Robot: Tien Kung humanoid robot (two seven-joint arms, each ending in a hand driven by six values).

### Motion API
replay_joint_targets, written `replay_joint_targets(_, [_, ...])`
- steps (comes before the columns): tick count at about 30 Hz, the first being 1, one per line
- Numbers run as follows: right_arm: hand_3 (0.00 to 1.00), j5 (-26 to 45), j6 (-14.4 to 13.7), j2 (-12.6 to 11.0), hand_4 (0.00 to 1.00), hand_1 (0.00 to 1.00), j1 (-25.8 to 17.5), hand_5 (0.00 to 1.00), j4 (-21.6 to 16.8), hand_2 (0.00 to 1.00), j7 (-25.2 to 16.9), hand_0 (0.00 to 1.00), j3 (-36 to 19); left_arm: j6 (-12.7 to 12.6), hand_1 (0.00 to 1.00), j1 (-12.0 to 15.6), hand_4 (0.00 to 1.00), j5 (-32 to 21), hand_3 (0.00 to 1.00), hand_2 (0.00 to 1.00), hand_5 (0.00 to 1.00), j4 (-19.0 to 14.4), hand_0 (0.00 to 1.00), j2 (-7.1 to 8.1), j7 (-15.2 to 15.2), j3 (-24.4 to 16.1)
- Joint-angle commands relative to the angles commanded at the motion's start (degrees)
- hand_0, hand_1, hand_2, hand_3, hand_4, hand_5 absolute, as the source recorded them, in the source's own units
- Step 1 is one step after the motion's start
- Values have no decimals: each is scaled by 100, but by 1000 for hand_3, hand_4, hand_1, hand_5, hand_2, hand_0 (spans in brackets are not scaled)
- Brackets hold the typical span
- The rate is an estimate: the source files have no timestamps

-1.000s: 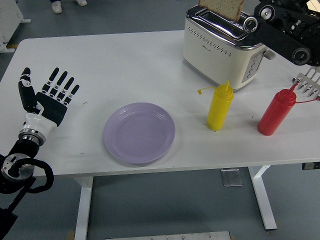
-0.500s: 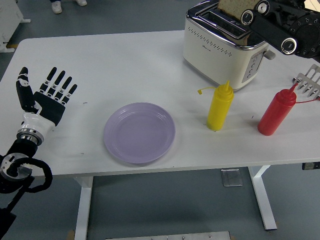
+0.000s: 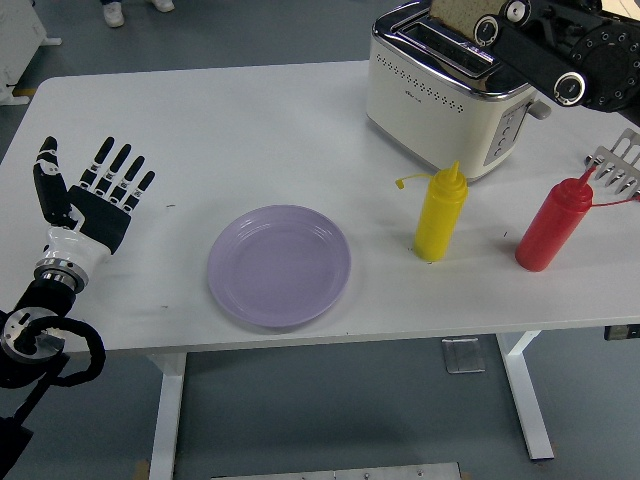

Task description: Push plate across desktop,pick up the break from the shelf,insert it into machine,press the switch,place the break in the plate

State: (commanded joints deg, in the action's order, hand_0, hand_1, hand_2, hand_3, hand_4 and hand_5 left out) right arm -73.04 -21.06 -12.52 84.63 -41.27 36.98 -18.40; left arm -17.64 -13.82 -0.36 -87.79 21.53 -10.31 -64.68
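A slice of bread (image 3: 452,12) is held above the cream toaster (image 3: 440,100) at the back right. My right hand (image 3: 487,27) reaches in from the upper right and is shut on the slice's right edge; most of its fingers are hidden behind the black wrist. The toaster's lever (image 3: 540,108) sticks out on its right end. The lilac plate (image 3: 279,265) lies bare near the table's front middle. My left hand (image 3: 92,192) rests open at the table's left side, fingers spread, far from the plate.
A yellow squeeze bottle (image 3: 441,213) stands in front of the toaster and a red one (image 3: 553,224) to its right. A metal rack (image 3: 620,165) pokes in at the right edge. The white table (image 3: 250,130) spreads wide on the left.
My right hand has come down and leftward with the bread, which is still above the toaster. The left hand shifted slightly.
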Motion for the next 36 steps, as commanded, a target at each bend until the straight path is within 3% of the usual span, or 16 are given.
replay_joint_targets(19, [503, 265, -27, 254, 193, 407, -82, 2, 223, 487, 0, 258, 233, 23, 795, 1, 774, -161, 762, 784, 998, 18, 846, -3, 45, -96])
replay_joint_targets(36, [517, 526, -189, 294, 224, 452, -278, 2, 117, 509, 0, 288, 165, 52, 795, -11, 777, -321, 760, 785, 998, 26, 846, -15, 81, -135])
